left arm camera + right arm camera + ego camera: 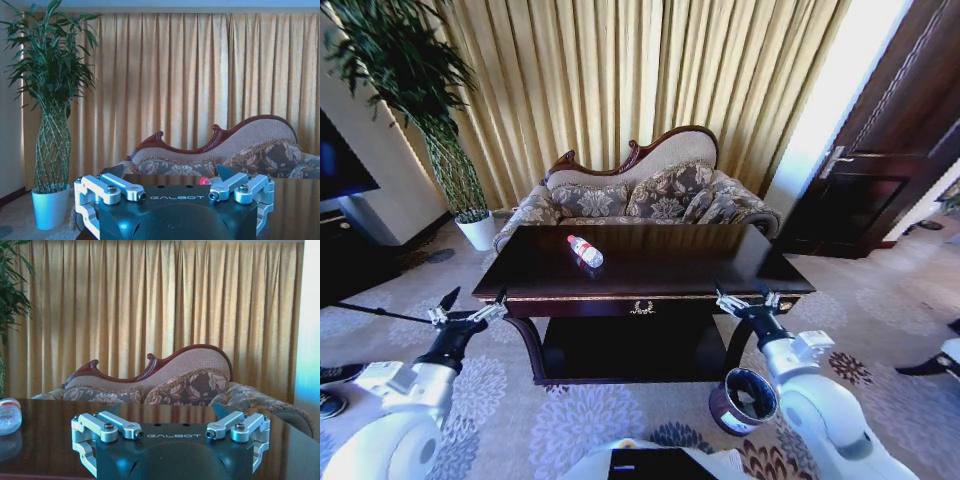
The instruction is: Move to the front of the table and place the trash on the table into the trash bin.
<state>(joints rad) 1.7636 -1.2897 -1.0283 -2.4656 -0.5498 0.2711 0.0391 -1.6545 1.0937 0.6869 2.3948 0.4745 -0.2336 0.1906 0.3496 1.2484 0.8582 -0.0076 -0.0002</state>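
Both hands, left hand (470,312) and right hand (748,298), hang spread and empty at the surface (720,262) edge. The bottle (585,250) lies on its side well beyond them, so a nudge could roll it away.

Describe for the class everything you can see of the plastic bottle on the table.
The plastic bottle is small and clear, with a red cap and a white label round its middle. It lies on its side on the dark glossy table, left of centre towards the sofa side, angled, its cap pointing towards the sofa. Only the tabletop touches it; both grippers are held apart from it near the front edge. The right wrist view shows its clear base end.
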